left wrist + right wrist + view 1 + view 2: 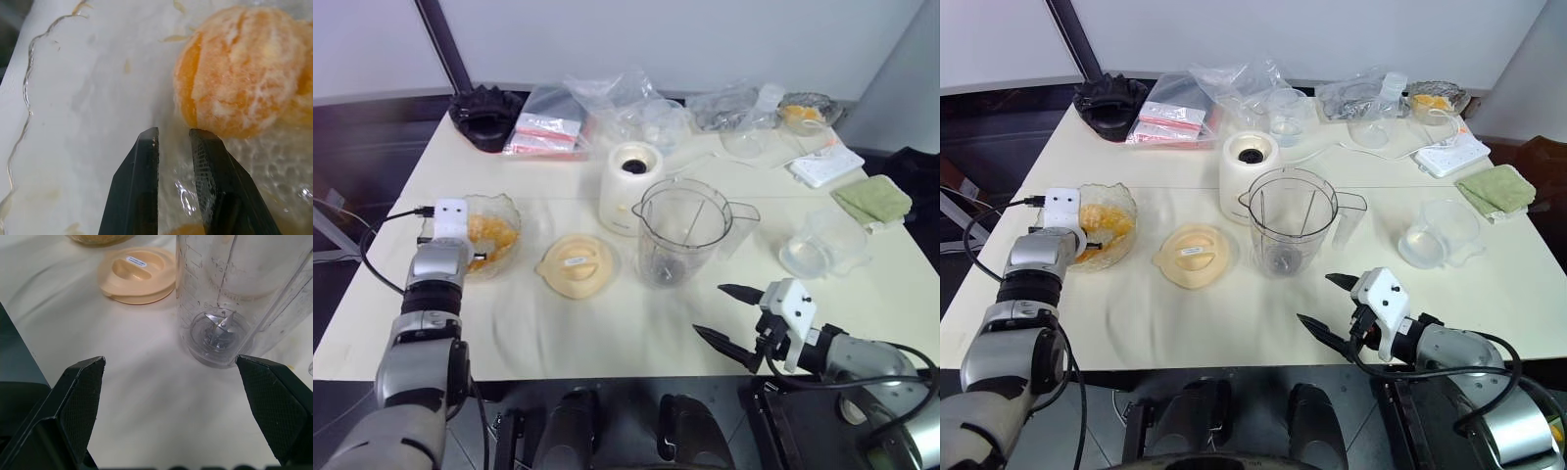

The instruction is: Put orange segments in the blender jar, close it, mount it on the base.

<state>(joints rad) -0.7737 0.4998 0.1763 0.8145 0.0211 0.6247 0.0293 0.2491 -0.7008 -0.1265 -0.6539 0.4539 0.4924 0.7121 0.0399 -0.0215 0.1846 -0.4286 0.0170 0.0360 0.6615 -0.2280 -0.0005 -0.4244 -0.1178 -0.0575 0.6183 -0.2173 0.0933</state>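
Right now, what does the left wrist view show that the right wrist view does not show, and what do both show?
Left wrist view: the left gripper inside a glass bowl, fingers nearly closed with nothing between them, just below the orange segments, which are still joined in a peeled clump.

Right wrist view: the right gripper wide open above the table, the blender jar standing empty with its blade at the bottom, and the pale orange lid lying beside it.

Shared: at its upper edge the right wrist view catches a part of that bowl.

You have: orange segments (492,235), glossy, heaped at tabletop left; jar (680,233), clear, upright, lidless, empty, mid-tabletop; cream base (631,186) just behind it.
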